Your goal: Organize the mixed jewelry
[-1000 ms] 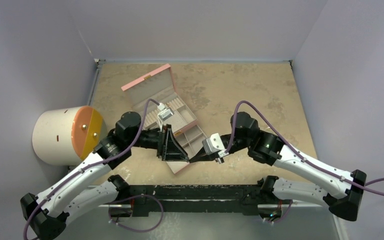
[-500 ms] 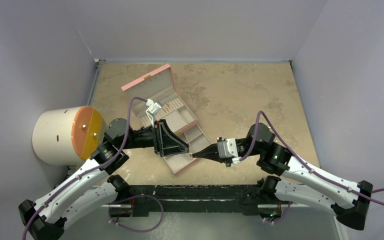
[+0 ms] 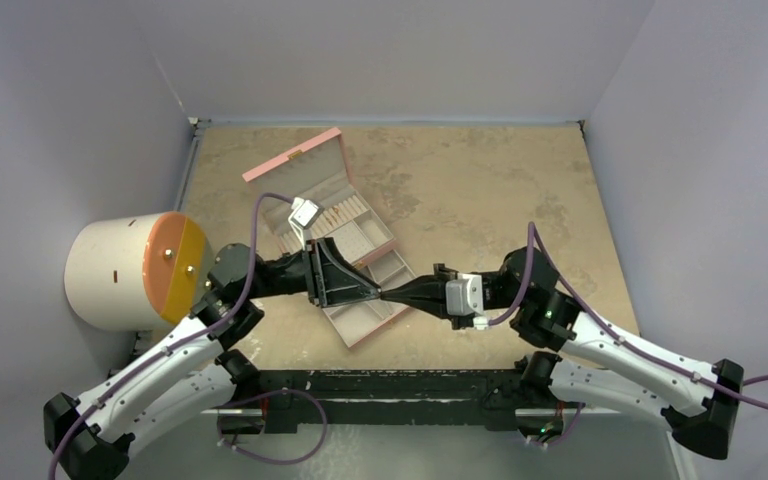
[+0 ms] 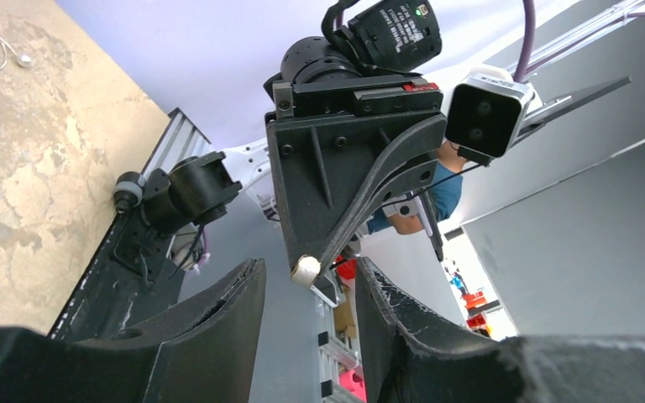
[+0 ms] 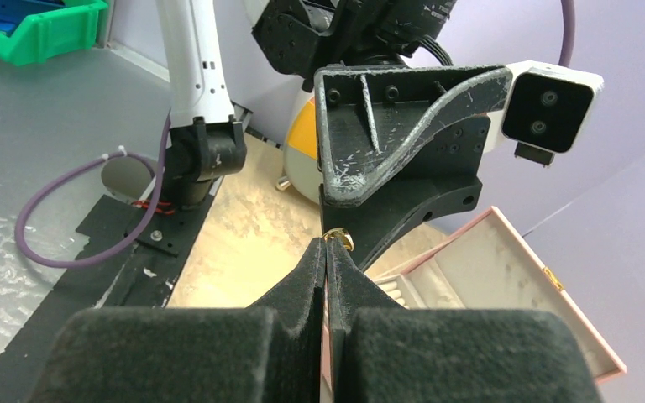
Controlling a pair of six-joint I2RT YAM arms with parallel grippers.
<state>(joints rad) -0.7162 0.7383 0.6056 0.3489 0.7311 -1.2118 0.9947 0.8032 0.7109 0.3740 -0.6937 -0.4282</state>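
My right gripper (image 5: 326,245) is shut on a tiny gold ring (image 5: 338,238), which pokes out at its fingertips. In the top view this gripper (image 3: 390,294) points left, tip to tip with my left gripper (image 3: 374,292), above the near corner of the open pink box (image 3: 385,265). My left gripper (image 4: 309,281) is open; the ring (image 4: 306,270) sits just ahead of the gap between its fingers (image 4: 227,306). Nothing touches those fingers. A thin wire piece with small beads (image 4: 0,46) lies on the table.
The pink box's lid (image 3: 295,160) stands open toward the back. A white drum with an orange face (image 3: 130,270) sits at the table's left edge. The black mounting rail (image 3: 380,385) runs along the near edge. Grey walls enclose the table.
My right gripper has risen and levelled out, bringing the ring up to the left gripper's tips. The left arm has drawn back slightly and turned to face it.
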